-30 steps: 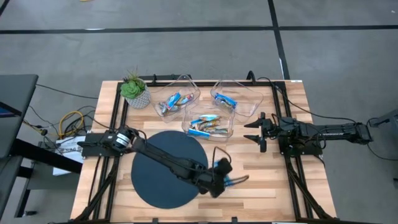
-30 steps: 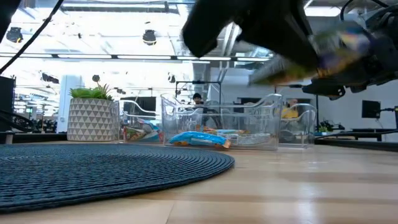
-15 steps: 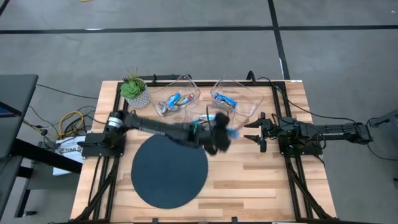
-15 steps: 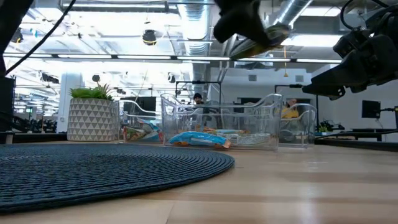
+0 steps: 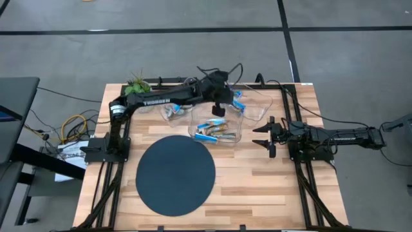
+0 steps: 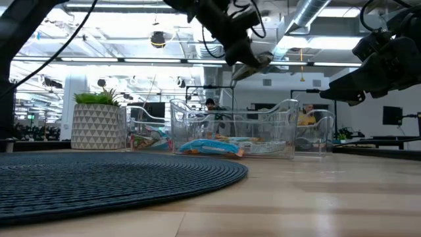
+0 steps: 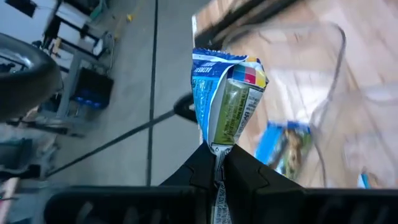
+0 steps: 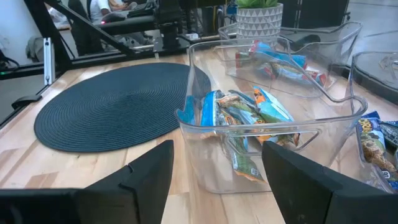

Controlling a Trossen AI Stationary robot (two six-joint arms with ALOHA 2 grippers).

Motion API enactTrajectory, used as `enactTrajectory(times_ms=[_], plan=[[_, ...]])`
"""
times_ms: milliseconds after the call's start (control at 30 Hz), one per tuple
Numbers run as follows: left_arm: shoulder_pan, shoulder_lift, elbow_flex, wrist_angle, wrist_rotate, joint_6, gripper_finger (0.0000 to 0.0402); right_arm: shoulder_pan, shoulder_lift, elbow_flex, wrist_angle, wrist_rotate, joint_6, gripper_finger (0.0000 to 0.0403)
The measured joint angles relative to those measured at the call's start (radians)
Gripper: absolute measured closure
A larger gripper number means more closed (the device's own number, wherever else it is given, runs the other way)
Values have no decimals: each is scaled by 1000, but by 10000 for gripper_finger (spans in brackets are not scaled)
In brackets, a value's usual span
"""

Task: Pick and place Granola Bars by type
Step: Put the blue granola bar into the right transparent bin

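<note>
My left gripper (image 7: 219,152) is shut on one granola bar (image 7: 227,99), blue-wrapped with a green-gold panel. It hangs high above the far right clear bin (image 5: 254,106); the low view shows gripper (image 6: 242,56) and bar (image 6: 258,64) well above the bins. More blue bars lie in that bin (image 7: 283,146), in the far left bin (image 5: 179,106) and in the near middle bin (image 5: 215,131). My right gripper (image 5: 266,136) waits open at the table's right side, level, facing the middle bin (image 8: 261,130). My left gripper pinches the bar by the crimped end of its wrapper (image 7: 217,163), between the two shut fingers. The rest of the bar sticks out past the fingertips. It is lifted clear of table and bins.
A round dark woven mat (image 5: 175,174) covers the near left part of the wooden table. A potted plant (image 5: 138,93) stands at the far left beside the bins. Bare wood (image 5: 270,187) lies near the right arm. Cables lie off the table's left edge.
My left gripper, shut on the bar all along, has swung from low by the mat's near right edge up and toward the far edge, passing over the middle bin to above the far right bin. The bar has travelled with it, lifted clear.
</note>
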Motion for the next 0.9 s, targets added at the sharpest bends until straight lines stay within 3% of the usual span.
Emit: enactTrajectory(times_ms=[367,700,900], plan=[[73,1,-4,200,271,-7,386,0,0,0,0,0,0,163],[157,2,-196,677,528,-208,386,0,0,0,0,0,0,163],[185,3,-314,814,557,-324,386,0,0,0,0,0,0,163]])
